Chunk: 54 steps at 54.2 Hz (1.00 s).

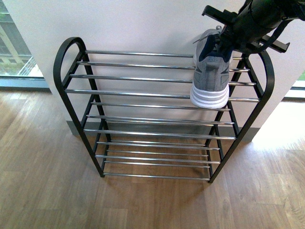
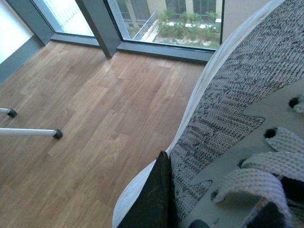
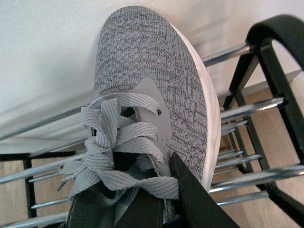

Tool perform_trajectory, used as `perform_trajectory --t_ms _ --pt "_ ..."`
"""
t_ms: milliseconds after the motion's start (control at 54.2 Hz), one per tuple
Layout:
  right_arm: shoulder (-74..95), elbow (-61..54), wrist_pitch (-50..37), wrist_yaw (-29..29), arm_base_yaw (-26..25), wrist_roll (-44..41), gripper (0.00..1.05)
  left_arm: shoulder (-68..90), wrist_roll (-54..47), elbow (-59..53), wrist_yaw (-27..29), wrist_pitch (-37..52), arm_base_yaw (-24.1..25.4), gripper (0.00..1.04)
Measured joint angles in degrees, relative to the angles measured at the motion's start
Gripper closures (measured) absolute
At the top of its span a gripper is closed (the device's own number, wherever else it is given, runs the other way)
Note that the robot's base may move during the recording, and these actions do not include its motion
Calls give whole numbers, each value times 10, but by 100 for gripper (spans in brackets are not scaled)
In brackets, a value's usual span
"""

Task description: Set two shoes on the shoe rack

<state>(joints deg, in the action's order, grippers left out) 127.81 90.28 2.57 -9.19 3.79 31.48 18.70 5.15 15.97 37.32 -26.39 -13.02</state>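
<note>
The shoe rack [image 1: 71,47] stands against a white wall, black-framed with chrome bars [image 1: 143,78]. One grey sneaker [image 1: 209,71] rests on the right end of the top tier, heel and white sole toward me. My right gripper [image 1: 228,38] is shut on its collar from above. In the right wrist view this sneaker [image 3: 152,80] points its toe at the wall, and the right gripper [image 3: 156,185] clamps the sneaker's side by the laces. In the left wrist view my left gripper [image 2: 223,190] is shut on the second grey sneaker [image 2: 228,104], held above the wooden floor. The left arm is out of the front view.
The rack's lower tiers [image 1: 157,143] hold nothing. Its arched side frame [image 3: 280,57] rises close beside the placed sneaker. Wooden floor [image 1: 47,181] lies in front. Floor-height windows [image 2: 142,23] and two white legs with black feet [image 2: 57,134] show in the left wrist view.
</note>
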Motion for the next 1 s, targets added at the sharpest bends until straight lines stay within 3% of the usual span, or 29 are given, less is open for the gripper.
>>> perform_trajectory --t_ms 997 --pt "18 17 42 -10 -48 -139 103 0 0 0 0 0 0 103"
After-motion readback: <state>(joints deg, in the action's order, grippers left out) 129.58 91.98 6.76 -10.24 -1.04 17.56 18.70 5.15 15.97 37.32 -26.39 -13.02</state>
